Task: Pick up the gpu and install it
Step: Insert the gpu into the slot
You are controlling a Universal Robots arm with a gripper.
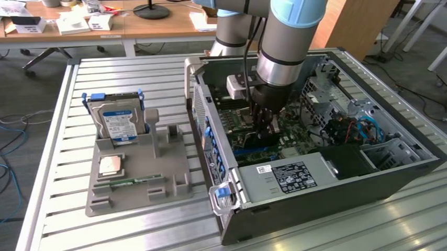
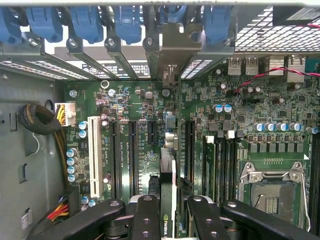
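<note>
Black gripper [image 2: 169,215] clamps the thin dark gpu card [image 2: 170,150] edge-on over the green motherboard [image 2: 250,110] inside one open black computer case [image 1: 335,198]; one grey tray [image 1: 133,196] holds one silver hard drive [image 1: 119,123].

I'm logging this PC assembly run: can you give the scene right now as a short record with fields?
gripper: inside the computer case, shut on the gpu
gpu: held edge-on over the motherboard among its expansion slots, bracket end toward the blue latches; whether it is seated cannot be told
cpu socket: looks empty
tray: on the table beside the case, holding the hard drive upright and the RAM stick standing on its long edge
</note>
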